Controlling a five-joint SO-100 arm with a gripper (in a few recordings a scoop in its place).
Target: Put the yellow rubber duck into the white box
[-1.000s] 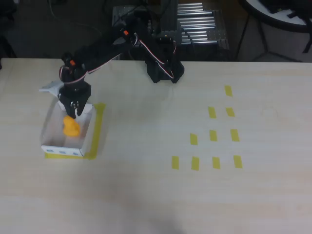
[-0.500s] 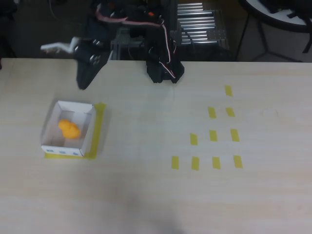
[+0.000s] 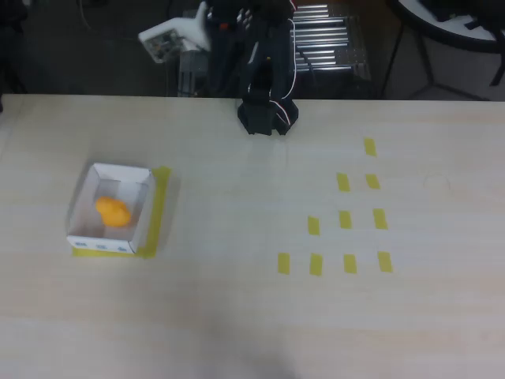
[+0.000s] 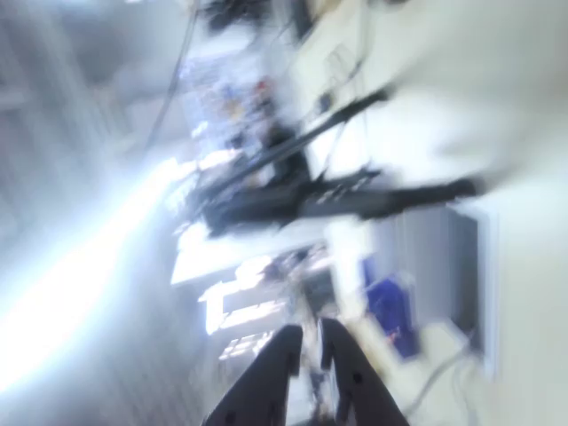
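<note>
In the overhead view the yellow rubber duck (image 3: 112, 211) lies inside the white box (image 3: 99, 245) at the left of the table, free of any grip. The arm is folded back over its base (image 3: 268, 115). My gripper (image 3: 183, 54) hangs beyond the table's far edge, well away from the box, with its white plate beside it. The wrist view is heavily blurred; the gripper (image 4: 311, 333) shows as two dark fingers (image 4: 275, 373) that nearly meet at their tips, with nothing between them.
Yellow tape (image 3: 161, 207) borders the box on its right and near sides. Several short yellow tape marks (image 3: 345, 219) are stuck to the table's right half. Dark equipment and a metal rack (image 3: 323, 39) stand behind the far edge.
My gripper let go of the duck in the box, rose and swung back past the far table edge. The duck now rests on its side in the box.
</note>
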